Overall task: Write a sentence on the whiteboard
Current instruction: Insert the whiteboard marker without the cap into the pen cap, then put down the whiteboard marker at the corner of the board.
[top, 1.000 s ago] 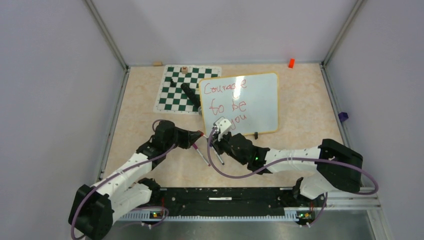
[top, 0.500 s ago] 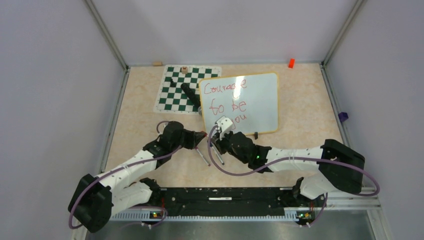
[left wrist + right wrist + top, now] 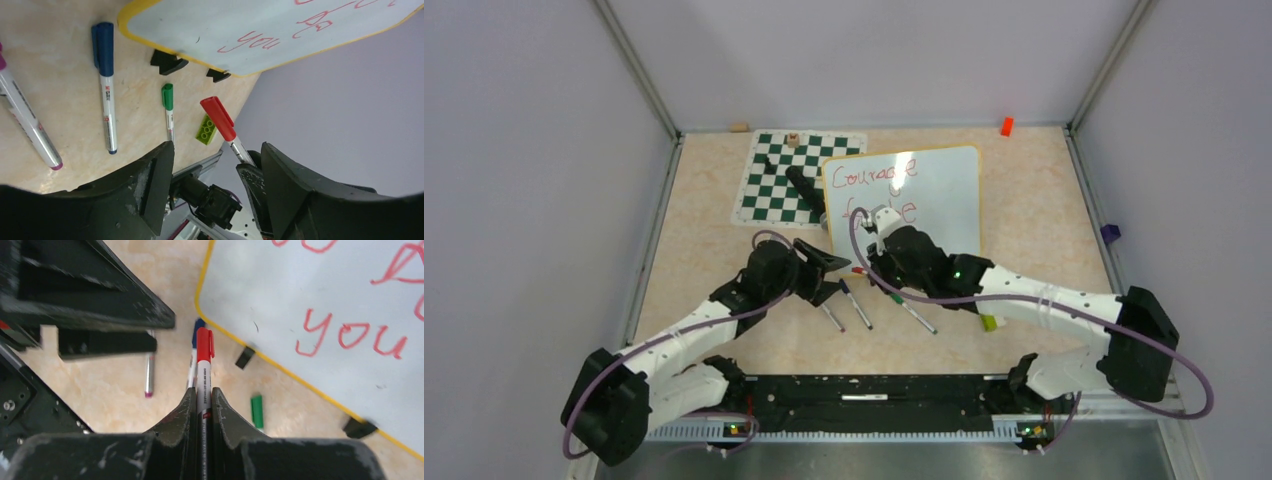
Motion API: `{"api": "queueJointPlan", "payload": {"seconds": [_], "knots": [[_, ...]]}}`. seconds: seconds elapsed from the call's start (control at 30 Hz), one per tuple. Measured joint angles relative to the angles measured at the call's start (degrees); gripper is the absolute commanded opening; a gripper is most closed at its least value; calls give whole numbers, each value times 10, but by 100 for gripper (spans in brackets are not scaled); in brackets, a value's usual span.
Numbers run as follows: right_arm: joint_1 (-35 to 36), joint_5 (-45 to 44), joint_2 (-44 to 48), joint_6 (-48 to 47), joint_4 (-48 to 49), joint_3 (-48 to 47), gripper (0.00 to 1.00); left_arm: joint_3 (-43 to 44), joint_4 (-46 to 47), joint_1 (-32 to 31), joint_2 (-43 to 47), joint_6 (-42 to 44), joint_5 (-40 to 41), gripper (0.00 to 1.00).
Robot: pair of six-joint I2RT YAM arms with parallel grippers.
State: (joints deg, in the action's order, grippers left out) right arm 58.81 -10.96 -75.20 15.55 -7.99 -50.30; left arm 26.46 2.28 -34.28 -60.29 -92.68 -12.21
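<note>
Right gripper [image 3: 203, 394]: jaws clamped on the red marker [image 3: 204, 355]. Barrel is pinched between the pads, red cap is on and sticks out past the fingertips. Left gripper [image 3: 215, 150]: jaws spread wide, nothing between them. The two face each other, tips near, low over the counter [image 3: 704, 240]. The red marker's capped end sits just off the left gripper's opening. It looks clear of both fingers, but I can't confirm that from overhead.

Counter right below the grippers: three capped pens lying flat, roughly parallel. The purple marker [image 3: 27, 127] is nearest the left gripper, with the blue marker [image 3: 106, 95] next to it, apart. The green marker [image 3: 168, 107] is on the right gripper's side, and a green brick [image 3: 205, 129] lies near it, apart.

Whiteboard [image 3: 280, 295]: just ahead of the right gripper's fingertips, yellow rim toward it, two black clips [image 3: 167, 61] on that near edge. In the overhead view the right wrist overhangs the board's near part.

Sentence [image 3: 876, 178], in red on the board:
- "Courage" is readable overhead, on the line farthest from the gripper.
- The middle line is partly covered by the right arm.
- "you" is clear in both wrist views, closest to the near rim.

Farther out past the left gripper: chess mat [image 3: 774, 190], with the whiteboard's corner lying over its edge and a dark long object [image 3: 804, 186] on it. Orange block [image 3: 1006, 126] at the far wall, well apart from everything.
</note>
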Motion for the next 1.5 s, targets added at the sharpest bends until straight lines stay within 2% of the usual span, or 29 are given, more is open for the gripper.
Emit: {"api": "queueJointPlan", "payload": {"seconds": [0.2, 0.4, 0.53, 0.77, 0.97, 1.1, 1.3, 1.5], "knots": [[-15, 37, -16, 1, -224, -125, 0, 0, -32, 57, 65, 92, 0, 68], [0, 49, -88, -5, -388, -229, 0, 5, -62, 103, 107, 218, 5, 75], [20, 47, -124, -6, -445, -237, 0, 8, -79, 116, 123, 284, 13, 75], [40, 28, -222, -5, -475, -239, 0, 10, -107, 123, 147, 345, 36, 75], [43, 13, -218, -2, -465, -239, 0, 10, -128, 125, 160, 383, 51, 75], [31, 11, -162, -1, -428, -202, 0, 10, -139, 125, 175, 405, 66, 74], [-21, 46, 11, 5, -244, -68, 0, 10, -149, 125, 201, 426, 93, 73], [-28, 50, 24, 27, -89, 24, 0, 9, -150, 125, 233, 447, 106, 76]]}}
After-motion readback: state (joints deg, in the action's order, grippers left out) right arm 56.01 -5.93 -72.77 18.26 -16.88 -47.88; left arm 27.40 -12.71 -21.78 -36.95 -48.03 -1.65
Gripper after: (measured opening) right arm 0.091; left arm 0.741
